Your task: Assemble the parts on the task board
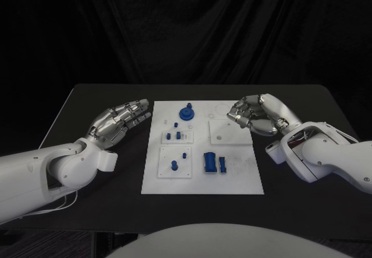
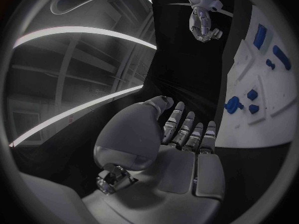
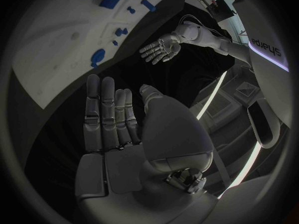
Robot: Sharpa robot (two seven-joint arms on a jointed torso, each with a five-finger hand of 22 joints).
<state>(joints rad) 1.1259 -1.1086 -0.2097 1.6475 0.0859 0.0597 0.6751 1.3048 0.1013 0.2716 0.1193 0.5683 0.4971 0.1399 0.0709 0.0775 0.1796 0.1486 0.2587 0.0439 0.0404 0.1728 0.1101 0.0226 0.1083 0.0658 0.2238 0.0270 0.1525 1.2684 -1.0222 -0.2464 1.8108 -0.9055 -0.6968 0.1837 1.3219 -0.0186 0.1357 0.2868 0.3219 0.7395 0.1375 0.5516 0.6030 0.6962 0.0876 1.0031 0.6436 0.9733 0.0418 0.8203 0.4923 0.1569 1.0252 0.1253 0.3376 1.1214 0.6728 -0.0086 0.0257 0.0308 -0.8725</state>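
Head view: the task board (image 1: 233, 185) lies mid-counter (image 1: 93, 102); the left hand (image 1: 120, 121) hovers just beside its left edge, fingers apart, holding nothing; the right hand (image 1: 256, 115) sits at the right edge, fingers partly curled, empty; blue parts (image 1: 187, 113) rest on the board.

Left wrist view: left hand (image 2: 181, 149) flat and empty beside the board (image 2: 261, 119).

Right wrist view: right hand (image 3: 115, 134) extended, fingers partly curled, near the board (image 3: 56, 59).
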